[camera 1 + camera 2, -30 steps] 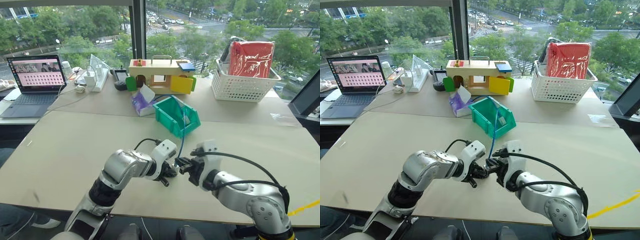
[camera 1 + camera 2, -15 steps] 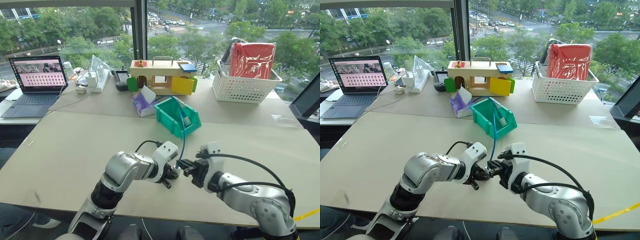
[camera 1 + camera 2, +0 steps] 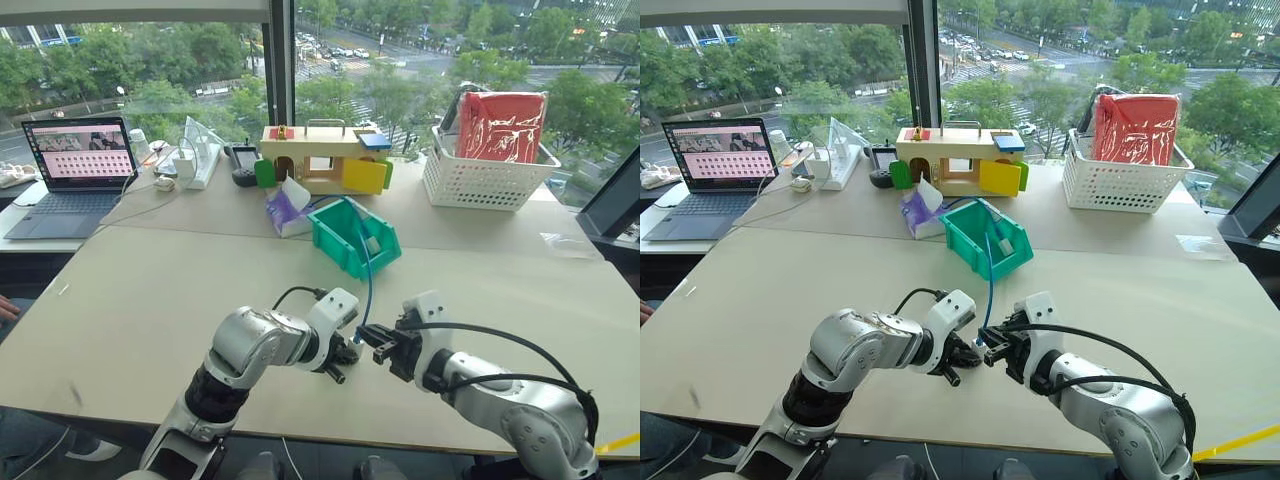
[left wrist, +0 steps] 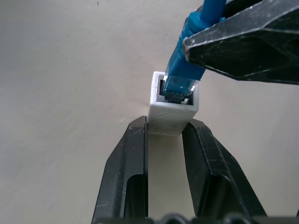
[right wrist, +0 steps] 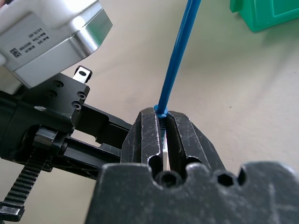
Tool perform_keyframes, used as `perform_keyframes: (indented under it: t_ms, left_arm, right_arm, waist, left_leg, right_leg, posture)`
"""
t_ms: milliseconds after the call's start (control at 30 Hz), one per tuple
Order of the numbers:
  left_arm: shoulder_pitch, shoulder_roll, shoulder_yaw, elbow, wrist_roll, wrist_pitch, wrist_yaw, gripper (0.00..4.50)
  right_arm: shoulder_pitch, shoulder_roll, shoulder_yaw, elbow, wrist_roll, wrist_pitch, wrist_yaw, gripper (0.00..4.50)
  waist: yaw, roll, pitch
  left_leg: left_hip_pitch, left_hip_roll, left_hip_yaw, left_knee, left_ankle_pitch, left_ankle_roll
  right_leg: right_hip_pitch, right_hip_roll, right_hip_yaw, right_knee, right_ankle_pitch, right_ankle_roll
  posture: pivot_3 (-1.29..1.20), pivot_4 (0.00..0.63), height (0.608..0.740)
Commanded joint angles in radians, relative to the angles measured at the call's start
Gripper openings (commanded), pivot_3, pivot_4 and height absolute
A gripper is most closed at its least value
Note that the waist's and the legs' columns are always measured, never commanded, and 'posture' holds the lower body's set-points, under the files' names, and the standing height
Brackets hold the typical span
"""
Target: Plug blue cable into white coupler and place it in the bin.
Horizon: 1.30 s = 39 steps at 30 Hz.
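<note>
My left gripper (image 4: 167, 125) is shut on the white coupler (image 4: 173, 109), held just above the table near its front edge. The blue cable's plug (image 4: 182, 79) sits in the coupler's socket. My right gripper (image 5: 161, 114) is shut on the blue cable (image 5: 175, 60) just behind that plug, tip to tip with the left gripper (image 3: 350, 350). From there the cable (image 3: 366, 275) rises and ends in the air in front of the teal bin (image 3: 335, 240), which stands at mid-table beyond both grippers.
Behind the bin stand a wooden box with coloured doors (image 3: 322, 155) and a purple packet (image 3: 285, 208). A white lattice basket (image 3: 485, 170) holding a red bag is at the back right. A laptop (image 3: 65, 170) is at the far left.
The camera has tilted a little. My right gripper has edged slightly down and right, still meeting the left one. Both grips are unchanged.
</note>
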<state>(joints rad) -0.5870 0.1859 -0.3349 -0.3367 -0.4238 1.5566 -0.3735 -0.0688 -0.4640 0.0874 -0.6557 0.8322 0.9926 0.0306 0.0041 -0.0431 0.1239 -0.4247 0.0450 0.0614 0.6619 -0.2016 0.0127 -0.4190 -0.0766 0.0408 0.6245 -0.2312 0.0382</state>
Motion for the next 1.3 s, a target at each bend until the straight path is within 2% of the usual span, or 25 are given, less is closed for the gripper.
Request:
perform_keyframes:
  t_ms: [33, 433, 500, 533, 667, 767, 867, 1000, 1067, 1200, 1300]
  left_arm:
    - [-0.021, -0.005, 0.052, -0.029, 0.003, -0.024, 0.016, 0.6]
    - [-0.014, 0.013, 0.03, -0.034, -0.016, -0.068, 0.002, 0.6]
    - [-0.009, 0.012, 0.033, -0.039, -0.025, -0.087, -0.01, 1.63]
    - [-0.006, 0.01, 0.038, -0.042, -0.032, -0.096, -0.017, 1.83]
    - [-0.003, 0.014, 0.047, -0.034, -0.04, -0.105, -0.018, 3.38]
    - [0.003, 0.038, 0.052, -0.024, -0.045, -0.109, -0.03, 4.35]
    - [0.01, 0.087, 0.053, -0.03, -0.061, -0.143, -0.072, 4.35]
    - [0.034, 0.217, 0.035, -0.069, -0.104, -0.261, -0.22, 4.35]
    - [0.054, 0.272, 0.066, -0.082, -0.139, -0.313, -0.296, 4.35]
    - [0.129, 0.41, 0.13, -0.12, -0.197, -0.479, -0.498, 4.35]
    - [0.199, 0.411, 0.222, -0.075, -0.212, -0.606, -0.535, 4.35]
  right_arm:
    - [0.118, -0.038, 0.109, 0.157, -0.07, 0.11, 0.025, 0.0]
    - [0.134, -0.014, 0.088, 0.155, -0.117, 0.131, 0.075, 0.0]
    - [0.136, -0.007, 0.081, 0.153, -0.121, 0.128, 0.074, 0.0]
    - [0.138, -0.002, 0.074, 0.151, -0.12, 0.126, 0.073, 0.0]
    - [0.126, 0.03, 0.018, 0.132, -0.112, 0.119, 0.062, 0.0]
    - [0.079, 0.035, -0.077, 0.113, -0.09, 0.119, 0.055, 0.0]
    - [0.007, 0.03, -0.201, 0.105, -0.046, 0.134, 0.048, 0.0]
    - [-0.125, 0.017, -0.365, 0.136, 0.042, 0.153, 0.04, 0.0]
    - [-0.194, 0.014, -0.418, 0.167, 0.077, 0.169, 0.034, 0.0]
    - [-0.35, 0.016, -0.482, 0.255, 0.123, 0.178, 0.025, 0.0]
    - [-0.482, 0.017, -0.462, 0.353, 0.1, 0.138, 0.045, 0.0]
  waist:
    - [0.0, -0.001, -0.001]
    - [0.001, -0.003, -0.004]
    - [0.001, -0.003, -0.004]
    - [0.0, -0.005, -0.006]
    - [-0.01, -0.009, -0.008]
    - [-0.022, -0.002, -0.004]
    - [-0.018, 0.0, 0.0]
    - [-0.016, 0.005, 0.012]
    - [-0.017, 0.006, 0.017]
    - [-0.02, 0.007, 0.022]
    - [-0.021, 0.008, 0.024]
  left_leg:
    - [0.0, 0.0, 0.0, 0.0, 0.0, 0.0]
    - [0.001, 0.0, 0.0, -0.001, 0.0, 0.0]
    - [0.002, 0.0, 0.0, -0.001, 0.0, -0.001]
    - [0.002, 0.001, 0.0, -0.002, 0.0, -0.001]
    - [0.004, 0.003, 0.0, -0.003, -0.001, -0.002]
    - [0.002, 0.003, 0.001, -0.003, -0.001, -0.001]
    - [0.001, 0.004, 0.0, -0.003, -0.001, -0.001]
    - [-0.001, 0.001, 0.001, -0.003, -0.001, -0.001]
    - [-0.002, 0.001, 0.001, -0.003, -0.001, -0.001]
    - [-0.006, 0.001, 0.001, -0.003, -0.001, -0.001]
    - [-0.007, 0.001, 0.002, -0.004, -0.001, -0.001]
  right_leg:
    - [0.0, 0.0, 0.0, 0.0, 0.0, 0.0]
    - [0.0, 0.0, 0.0, 0.0, -0.001, -0.001]
    - [0.001, 0.0, 0.0, 0.0, -0.002, -0.001]
    - [0.001, 0.0, 0.0, 0.0, -0.002, -0.002]
    - [0.002, 0.001, -0.001, 0.0, -0.003, -0.004]
    - [-0.002, 0.001, 0.001, 0.002, -0.002, -0.005]
    - [-0.003, 0.004, 0.0, 0.002, -0.003, -0.005]
    - [-0.005, 0.002, 0.001, 0.002, -0.002, -0.004]
    - [-0.005, 0.001, 0.001, 0.001, -0.001, -0.004]
    - [-0.008, 0.002, 0.001, 0.001, 0.003, -0.006]
    - [-0.009, 0.002, 0.001, 0.001, 0.003, -0.003]
  posture:
    - [0.0, 0.15, 0.73]
    - [0.0, 0.15, 0.73]
    - [0.0, 0.15, 0.73]
    - [0.0, 0.15, 0.73]
    - [0.0, 0.15, 0.73]
    - [0.0, 0.15, 0.73]
    - [0.0, 0.15, 0.73]
    - [0.0, 0.15, 0.73]
    - [0.0, 0.15, 0.73]
    - [0.0, 0.15, 0.73]
    - [0.0, 0.15, 0.73]
